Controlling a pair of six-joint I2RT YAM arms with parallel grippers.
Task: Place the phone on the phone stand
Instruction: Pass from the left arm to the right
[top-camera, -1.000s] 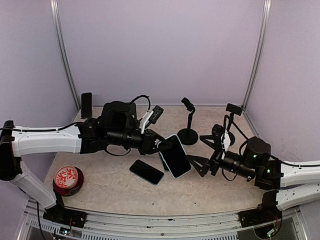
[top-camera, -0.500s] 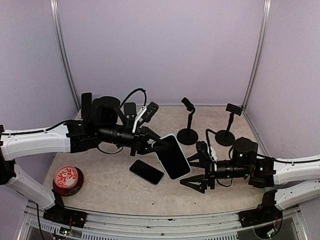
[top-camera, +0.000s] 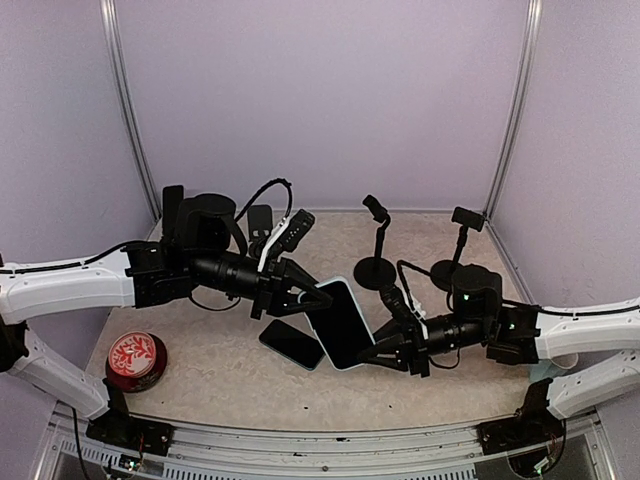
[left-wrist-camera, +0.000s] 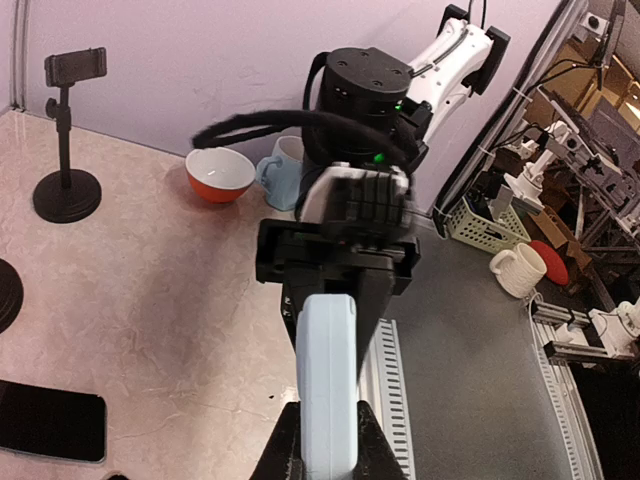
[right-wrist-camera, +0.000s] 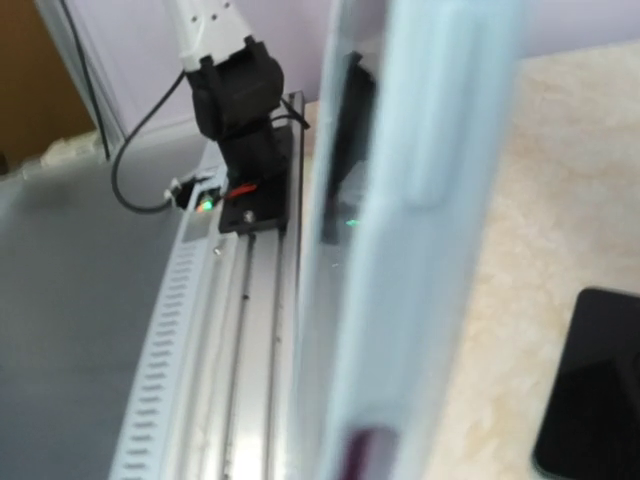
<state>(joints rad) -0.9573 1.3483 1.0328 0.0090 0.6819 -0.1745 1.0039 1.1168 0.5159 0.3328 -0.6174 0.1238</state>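
Left gripper (top-camera: 312, 293) was clamped on the phone's (top-camera: 340, 322) upper-left end, holding it in the air at frame centre. Right gripper (top-camera: 385, 345) sat at the lower-right end and looked closed on it, though the blurred wrist view left contact unsure. Phone's long axis ran between the two grippers. Phone stand (top-camera: 378, 245) stood just above and right of the phone, nearer the right arm.

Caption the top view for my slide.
Handover: left claw and right claw both grip the blue phone above the table, black phone lying beside, stands behind.
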